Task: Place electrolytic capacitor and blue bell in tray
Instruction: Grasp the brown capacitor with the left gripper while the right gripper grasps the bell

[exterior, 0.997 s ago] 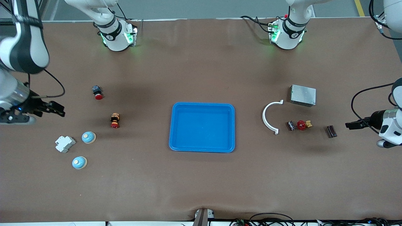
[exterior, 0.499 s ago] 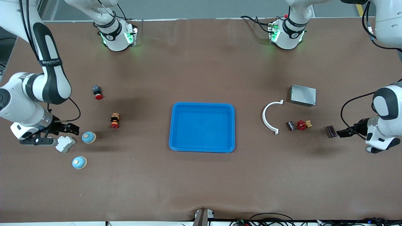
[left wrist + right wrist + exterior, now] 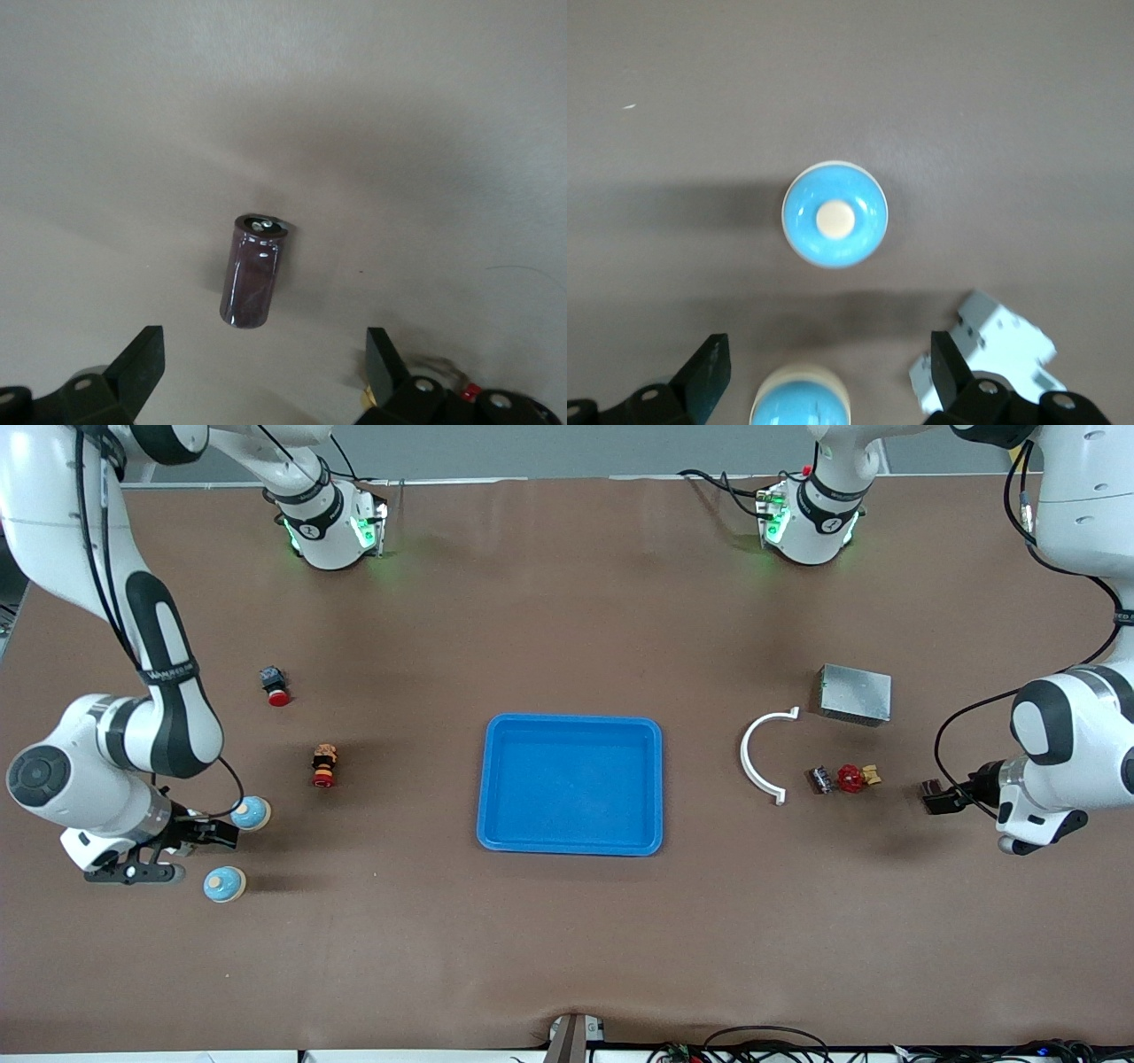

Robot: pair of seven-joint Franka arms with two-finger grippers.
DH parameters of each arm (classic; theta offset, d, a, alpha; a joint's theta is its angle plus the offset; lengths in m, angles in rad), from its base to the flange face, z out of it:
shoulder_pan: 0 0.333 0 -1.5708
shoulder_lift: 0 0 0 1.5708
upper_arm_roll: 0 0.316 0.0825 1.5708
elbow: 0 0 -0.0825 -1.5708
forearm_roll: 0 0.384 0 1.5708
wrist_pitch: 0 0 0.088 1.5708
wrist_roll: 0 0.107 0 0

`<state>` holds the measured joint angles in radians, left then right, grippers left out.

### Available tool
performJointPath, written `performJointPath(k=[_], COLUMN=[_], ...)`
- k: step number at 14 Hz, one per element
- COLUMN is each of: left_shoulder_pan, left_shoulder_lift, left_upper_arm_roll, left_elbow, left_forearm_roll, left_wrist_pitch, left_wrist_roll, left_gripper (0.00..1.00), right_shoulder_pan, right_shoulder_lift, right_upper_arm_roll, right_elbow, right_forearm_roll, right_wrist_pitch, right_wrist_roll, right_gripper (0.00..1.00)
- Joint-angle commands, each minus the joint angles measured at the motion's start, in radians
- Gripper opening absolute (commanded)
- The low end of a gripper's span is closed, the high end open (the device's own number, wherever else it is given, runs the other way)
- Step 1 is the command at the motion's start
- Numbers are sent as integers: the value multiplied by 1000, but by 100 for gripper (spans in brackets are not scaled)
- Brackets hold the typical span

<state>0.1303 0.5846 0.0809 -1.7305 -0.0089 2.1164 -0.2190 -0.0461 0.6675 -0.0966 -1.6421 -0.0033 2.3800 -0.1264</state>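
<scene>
even overhead light, bright without glare. soft shadows smear across the brown table under both arms. the capacitor shows small white glints on its sleeve; the blue bell looks crisp, its shadow faint.

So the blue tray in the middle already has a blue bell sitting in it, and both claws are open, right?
Not quite. The front view shows the blue tray with nothing in it; both blue bells sit on the table at the right arm's end. The right claw and left claw are indeed open.
</scene>
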Motion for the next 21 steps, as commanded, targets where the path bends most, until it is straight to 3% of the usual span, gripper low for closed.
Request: performJointPath(k=[1,8,17,19,21], left_shoulder_pan=[-9,-8,-11,-11,-11], left_shoulder_lift=[26,61,92,93,98], left_upper_arm_roll=[2,2,2,2,2], left_elbow=[0,8,25,31,34], left_forearm_roll=[70,90,90,90,90], left_wrist_pitch=[16,71,82,82,82], left_wrist_roll=[-16,-16,-17,-17,-17], left_gripper=[100,100,98,67,50], right_shoulder_pan=[-9,-9,-21,-26,-26], right_shoulder_lift=[82,181,213,222,227], right_upper_arm_roll=[11,12,12,12,12], right_elbow=[85,169,235,246,246], right_forearm_roll=[0,42,48,49,49], right_wrist_pitch=[22,56,47,48,51], right_wrist_roll=[13,13,8,8,10], right_gripper=[100,100,100,100,100])
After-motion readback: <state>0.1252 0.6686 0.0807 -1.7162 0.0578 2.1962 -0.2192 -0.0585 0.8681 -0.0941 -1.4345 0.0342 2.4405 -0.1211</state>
